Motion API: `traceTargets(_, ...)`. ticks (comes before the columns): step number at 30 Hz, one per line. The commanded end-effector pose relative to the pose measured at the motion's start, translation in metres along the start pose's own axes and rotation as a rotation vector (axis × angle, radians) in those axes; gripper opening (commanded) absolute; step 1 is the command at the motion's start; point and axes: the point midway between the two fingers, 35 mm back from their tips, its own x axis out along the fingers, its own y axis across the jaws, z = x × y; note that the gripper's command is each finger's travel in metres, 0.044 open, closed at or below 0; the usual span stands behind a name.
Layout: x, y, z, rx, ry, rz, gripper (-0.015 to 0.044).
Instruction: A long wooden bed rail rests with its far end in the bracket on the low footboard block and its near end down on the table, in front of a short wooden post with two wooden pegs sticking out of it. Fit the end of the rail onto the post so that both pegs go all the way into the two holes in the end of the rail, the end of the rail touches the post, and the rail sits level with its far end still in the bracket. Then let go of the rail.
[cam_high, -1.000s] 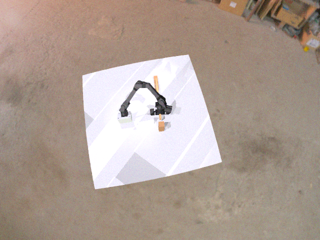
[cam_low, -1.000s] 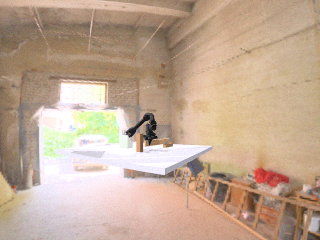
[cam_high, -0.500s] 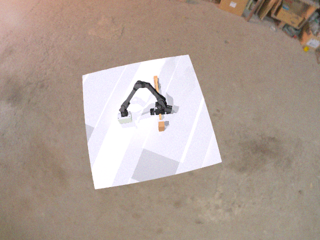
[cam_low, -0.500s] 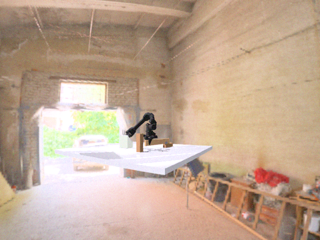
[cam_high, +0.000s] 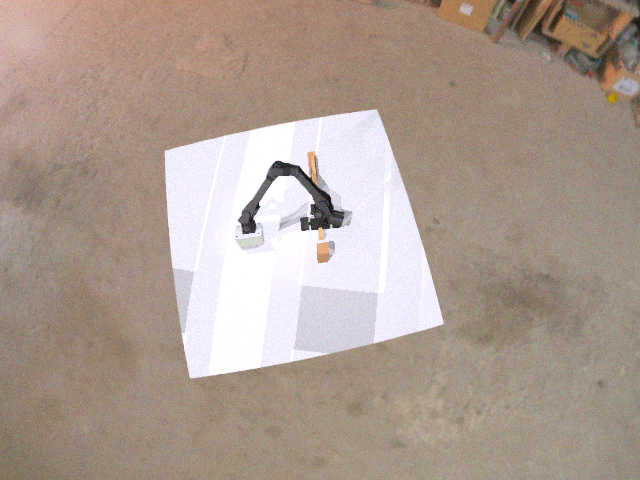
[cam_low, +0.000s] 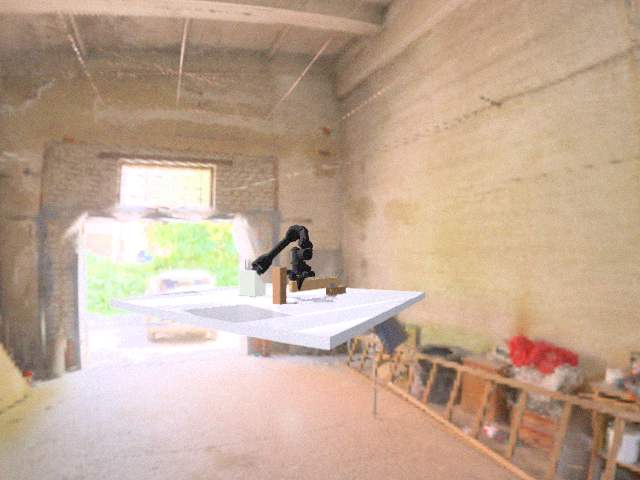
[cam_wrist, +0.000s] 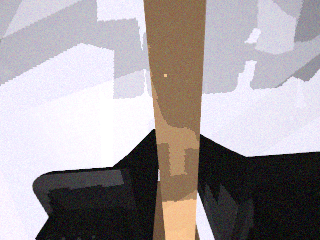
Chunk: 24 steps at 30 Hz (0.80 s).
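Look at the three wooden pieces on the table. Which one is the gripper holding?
The rail: the long, thin piece. The gripper is shut on it near its post end. The upright post and the low block stand free.

White bench (cam_low: 330, 322) stands mid-room; all places given from it. Behind it, a wide doorway (cam_low: 155, 268) opening on green foliage, with a small window (cam_low: 166, 184) above the doorway. To its right, a long pale plastered wall (cam_low: 491, 170). Low along that wall, past the bench's right corner, wooden shelving (cam_low: 516, 408) carrying clutter, including a red heap (cam_low: 540, 353). From above, cardboard boxes (cam_high: 578, 25) lie well beyond the bench's far right corner, on stained concrete floor (cam_high: 516, 310).
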Motion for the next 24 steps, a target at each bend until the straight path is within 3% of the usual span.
traceTargets(1, -0.0031, -0.0004, -0.0002, 0.003, 0.001, -0.007, 0.0)
traceTargets(24, -0.0024, 0.0008, -0.0008, 0.003, 0.001, -0.007, 0.0)
